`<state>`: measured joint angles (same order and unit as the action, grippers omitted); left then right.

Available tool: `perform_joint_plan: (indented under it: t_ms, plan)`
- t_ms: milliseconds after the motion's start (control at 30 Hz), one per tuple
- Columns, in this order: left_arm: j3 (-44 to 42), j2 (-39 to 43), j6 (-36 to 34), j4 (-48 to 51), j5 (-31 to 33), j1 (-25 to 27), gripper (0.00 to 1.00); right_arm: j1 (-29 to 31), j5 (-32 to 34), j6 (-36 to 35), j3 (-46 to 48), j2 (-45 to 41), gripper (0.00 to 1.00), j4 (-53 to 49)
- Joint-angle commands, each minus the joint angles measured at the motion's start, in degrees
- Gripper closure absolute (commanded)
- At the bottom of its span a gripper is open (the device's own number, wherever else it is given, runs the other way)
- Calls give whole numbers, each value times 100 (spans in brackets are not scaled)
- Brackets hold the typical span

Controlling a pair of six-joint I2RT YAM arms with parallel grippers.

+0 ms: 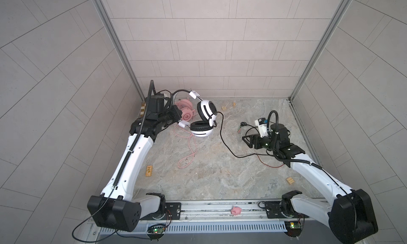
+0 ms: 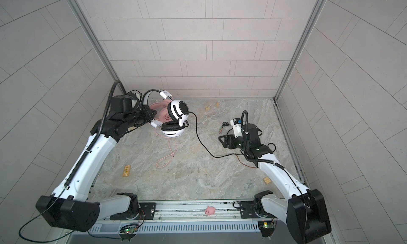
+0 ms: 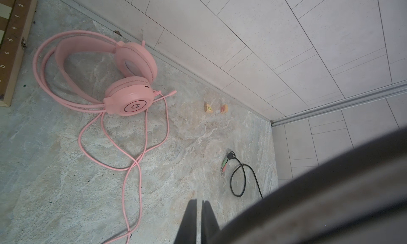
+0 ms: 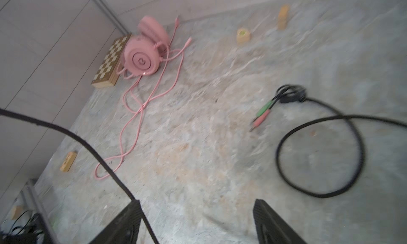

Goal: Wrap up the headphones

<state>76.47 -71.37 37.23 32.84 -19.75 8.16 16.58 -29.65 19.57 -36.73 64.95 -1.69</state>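
Observation:
The white headphones (image 1: 206,109) (image 2: 176,110) hang raised at the back left, with the black headband looped over my left gripper (image 1: 177,121) (image 2: 151,122). That gripper (image 3: 199,201) is shut and nothing shows between its tips. A blurred dark band (image 3: 330,198) crosses close to the left wrist view. The black cable (image 1: 221,135) (image 4: 319,157) trails across the table to its green and pink plugs (image 1: 239,130) (image 4: 262,115). My right gripper (image 1: 245,139) (image 2: 222,139) (image 4: 196,204) stands open, and the cable runs beside one finger. The pink headphones (image 1: 186,114) (image 3: 132,82) (image 4: 143,60) lie underneath, their cable (image 1: 189,154) loose.
A folded chessboard box (image 1: 143,109) (image 3: 13,44) (image 4: 110,64) sits in the back left corner. Small wooden blocks (image 1: 149,171) (image 1: 290,180) (image 1: 224,108) are scattered about. A thin red wire (image 1: 271,165) lies by the right arm. A pink pig toy (image 1: 236,210) rests on the front rail.

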Motion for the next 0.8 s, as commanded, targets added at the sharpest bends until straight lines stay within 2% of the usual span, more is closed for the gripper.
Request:
perform_joint_plan:
  t_ms: [0,133,300,367,433,600,667,767]
  plan:
    - [121,94,167,-349,-218,10,100,428,-391,-117,92,329,16,810]
    - [116,90,213,-331,-223,10,100,1007,-315,-271,281,842,14,1101]
    - [167,96,351,-313,-351,9,100,1295,629,-564,164,1434,18,689]
    - [199,102,389,-314,-405,2,100,1295,764,-676,162,1528,21,640]
    - [235,102,399,-309,-442,10,100,1313,820,-694,229,1527,30,646]
    - [184,64,840,-593,-608,-31,100,1485,1096,-720,477,1136,68,632]
    - [110,63,1008,-734,-618,-34,100,1527,1289,-716,546,985,80,559]
    - [3,95,1220,-899,-529,-30,100,1563,1507,-642,528,799,90,252]
